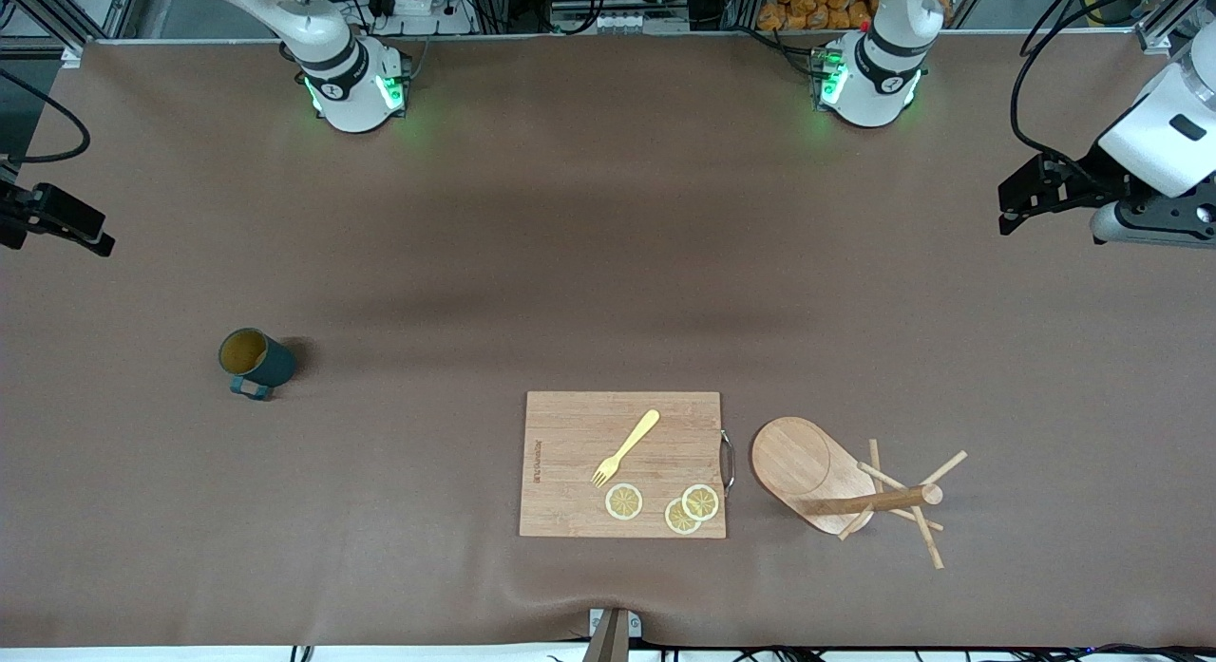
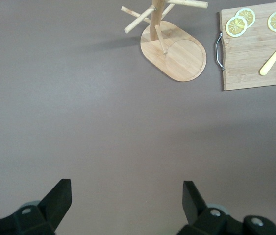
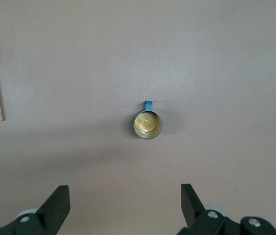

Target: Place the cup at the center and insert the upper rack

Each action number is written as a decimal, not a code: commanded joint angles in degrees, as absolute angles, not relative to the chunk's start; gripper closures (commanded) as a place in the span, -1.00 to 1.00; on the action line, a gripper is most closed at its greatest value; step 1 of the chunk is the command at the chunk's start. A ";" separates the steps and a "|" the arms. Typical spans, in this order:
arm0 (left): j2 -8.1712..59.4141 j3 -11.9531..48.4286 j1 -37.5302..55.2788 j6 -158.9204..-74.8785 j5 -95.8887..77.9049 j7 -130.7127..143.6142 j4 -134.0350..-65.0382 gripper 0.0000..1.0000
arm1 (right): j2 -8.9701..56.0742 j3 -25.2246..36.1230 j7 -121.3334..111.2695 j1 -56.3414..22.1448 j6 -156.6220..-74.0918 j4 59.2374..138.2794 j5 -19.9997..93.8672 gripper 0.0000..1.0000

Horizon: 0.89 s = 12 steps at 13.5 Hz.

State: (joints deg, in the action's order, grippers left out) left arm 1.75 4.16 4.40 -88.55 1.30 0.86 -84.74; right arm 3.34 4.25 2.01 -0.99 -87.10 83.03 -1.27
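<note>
The cup [image 1: 256, 361], a dark teal mug with a yellow inside, stands upright on the brown table toward the right arm's end; the right wrist view looks down into the cup [image 3: 147, 124]. The upper rack [image 1: 836, 482], a wooden mug tree with an oval base, stands beside the cutting board toward the left arm's end, and the rack [image 2: 182, 56] shows in the left wrist view. My left gripper [image 1: 1007, 209] [image 2: 127, 193] hangs open and empty above that end. My right gripper [image 1: 90, 235] [image 3: 125, 196] hangs open and empty above bare table at its own end.
A rectangular wooden cutting board [image 1: 622, 463] [image 2: 258, 49] lies near the front edge of the table, between the cup and the rack. On it are a yellow fork [image 1: 627, 446] and three lemon slices [image 1: 624, 501]. A metal handle [image 1: 729, 461] faces the rack.
</note>
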 commanded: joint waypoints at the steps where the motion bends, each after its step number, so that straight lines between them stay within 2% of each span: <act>1: 1.93 4.31 4.31 -88.33 2.55 -0.26 -84.11 -1.00 | 4.66 4.13 2.81 -0.27 -87.88 82.27 -1.23 -1.00; 6: 1.23 3.87 3.43 -84.74 2.37 -1.23 -84.11 -1.00 | 5.27 4.22 2.72 0.70 -90.44 82.53 -0.62 -1.00; 9: -1.56 3.78 2.03 -82.97 2.20 -1.84 -87.52 -1.00 | 7.03 4.04 2.90 0.18 -90.00 82.70 -0.62 -1.00; 12: -2.20 4.04 1.66 -80.16 1.50 -2.02 -87.36 -1.00 | 10.27 3.96 2.03 -0.44 -89.91 82.79 -0.53 -1.00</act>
State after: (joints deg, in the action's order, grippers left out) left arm 0.08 3.59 1.52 -81.33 1.36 -1.19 -85.63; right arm 7.73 4.11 2.00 -0.12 -90.24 83.47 -1.17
